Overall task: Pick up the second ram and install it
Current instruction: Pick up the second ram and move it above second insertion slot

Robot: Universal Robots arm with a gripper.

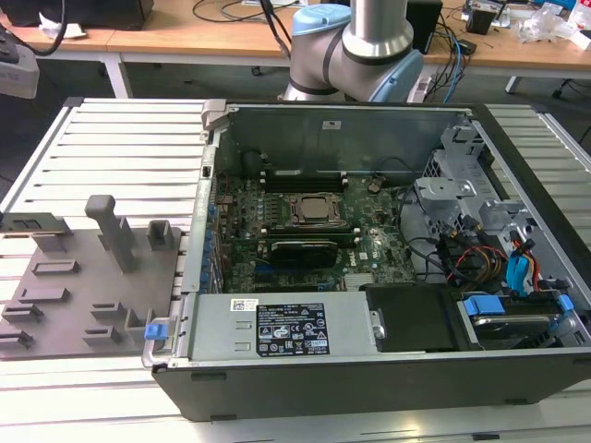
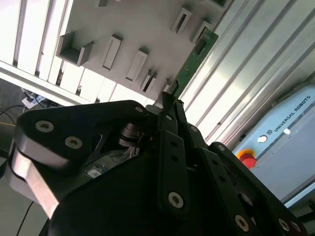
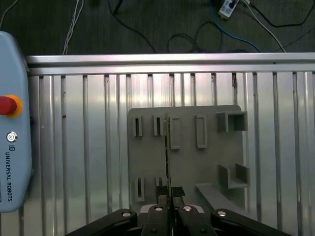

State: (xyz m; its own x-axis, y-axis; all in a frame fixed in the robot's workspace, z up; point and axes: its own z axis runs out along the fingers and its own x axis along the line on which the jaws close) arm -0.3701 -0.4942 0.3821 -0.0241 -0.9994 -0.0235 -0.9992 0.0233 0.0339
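The second ram is a thin green board, and my gripper is shut on its near end. It sticks out from the fingertips over the grey fixture plate. In the first wrist view the second ram shows edge-on as a thin line running from the gripper across the grey fixture plate, between its slotted holders. In the exterior view the open computer case lies with its motherboard up. Long black slots run beside the square CPU socket.
The grey fixture plate lies on the ribbed aluminium table at the exterior view's left of the case. A pale blue teach pendant with a red button rests on the table. Cables, drive bays and a power supply crowd the case.
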